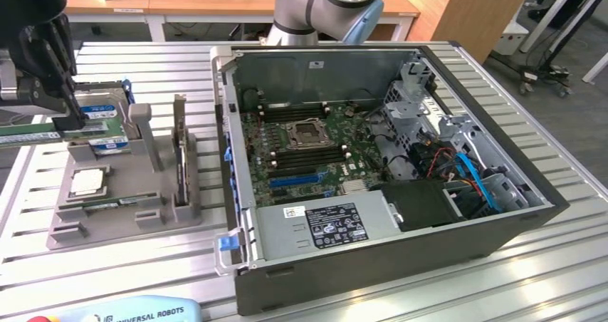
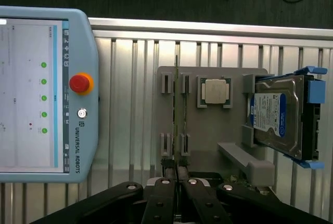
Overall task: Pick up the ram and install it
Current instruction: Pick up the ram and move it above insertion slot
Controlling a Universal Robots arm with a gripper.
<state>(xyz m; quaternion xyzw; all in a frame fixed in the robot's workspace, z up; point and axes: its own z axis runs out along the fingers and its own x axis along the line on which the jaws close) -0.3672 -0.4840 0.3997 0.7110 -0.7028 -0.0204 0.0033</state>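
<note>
- Gripper: hangs over the table's end at the exterior view's left, above a grey holder; its upper body is cut off by the picture's edge. In the wrist view the gripper has its two black fingers pressed together on a thin board.
- Ram: a green stick with a white label, clamped in the gripper and lifted clear of the holder. Its far end runs out past the exterior view's left edge. The wrist view shows the ram edge-on, as a dark line, so its chips cannot be made out.
- Grey holder: stands on the slatted metal table, just beside the computer case.
- Hard drive: blue-labelled, propped tilted in the holder, partly hidden behind the gripper in the exterior view.
- Processor chip: square, silver, lying flat in its recess.
- Computer case: open, with the green main board exposed. The board's long black slots are empty.
- Control tablet: pale blue with a red button, cut off at the edges.
</note>
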